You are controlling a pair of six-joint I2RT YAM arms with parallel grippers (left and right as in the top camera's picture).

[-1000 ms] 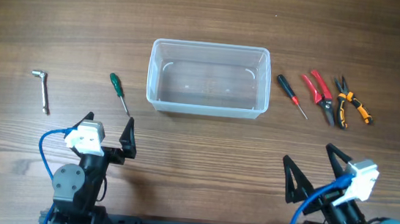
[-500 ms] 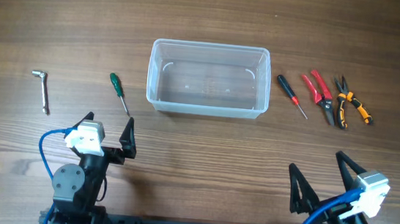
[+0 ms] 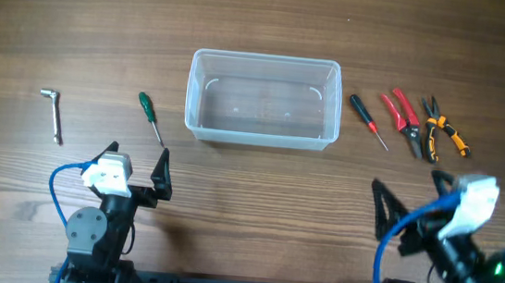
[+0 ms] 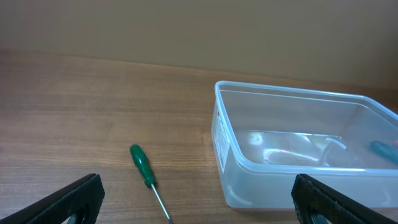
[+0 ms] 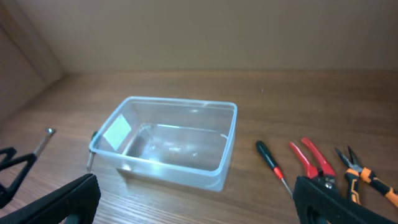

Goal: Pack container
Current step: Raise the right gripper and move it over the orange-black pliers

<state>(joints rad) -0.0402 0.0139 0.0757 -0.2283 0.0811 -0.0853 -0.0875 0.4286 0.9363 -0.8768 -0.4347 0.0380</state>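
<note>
The clear plastic container (image 3: 264, 100) stands empty at the table's middle; it also shows in the left wrist view (image 4: 298, 149) and the right wrist view (image 5: 168, 143). A green-handled screwdriver (image 3: 151, 118) lies left of it, and a metal socket wrench (image 3: 52, 113) lies further left. A black-and-red screwdriver (image 3: 367, 120), red-handled cutters (image 3: 402, 120) and orange-and-black pliers (image 3: 443, 130) lie to its right. My left gripper (image 3: 136, 167) is open and empty near the front, below the green screwdriver. My right gripper (image 3: 410, 211) is open and empty, raised at the front right.
The wooden table (image 3: 264, 22) stretches bare behind the container. The arm bases sit along the front edge. A wall rises behind the table in both wrist views.
My right arm has risen and swung to the right, closer to the tools on the right. The left arm and all the objects have not moved.
</note>
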